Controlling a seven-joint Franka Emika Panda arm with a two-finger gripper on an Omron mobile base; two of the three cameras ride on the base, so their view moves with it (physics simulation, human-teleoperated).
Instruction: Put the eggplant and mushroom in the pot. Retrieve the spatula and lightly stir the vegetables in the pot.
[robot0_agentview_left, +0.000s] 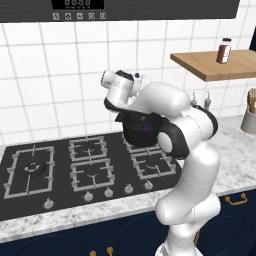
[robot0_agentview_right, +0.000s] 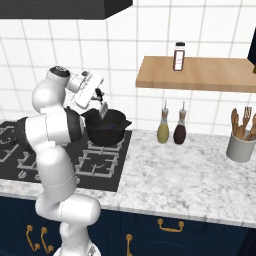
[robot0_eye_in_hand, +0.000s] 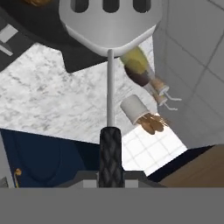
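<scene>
Two-finger gripper (robot0_agentview_right: 98, 98) hangs above the round, squat matte-black pot (robot0_agentview_right: 106, 127), which sits on a rear burner of the black gas hob (robot0_agentview_left: 60, 170). It is closed on the black handle of the slim spatula (robot0_eye_in_hand: 110, 52); the hand view shows the textured handle rising from between the fingers to a thin shaft and the flat, slotted silver-grey head. In the right base view the head points down toward the pot mouth, just above the rim.

Small glossy dark-purple eggplant (robot0_agentview_left: 145, 128) lies inside the pot. A tan-brown scrap at the top edge of the hand view may be the mushroom (robot0_eye_in_hand: 34, 2); too cropped to be sure.

Judged step: lowering the spatula and stirring. To do it well:
- bring the head down inside the rim, not onto it
- keep the sweep short and slow, so the small pieces roll rather than jump out
- stay off the wall, as a hard push could shift the pot on the grate
- hold the grip firm so the handle doesn't twist.
</scene>
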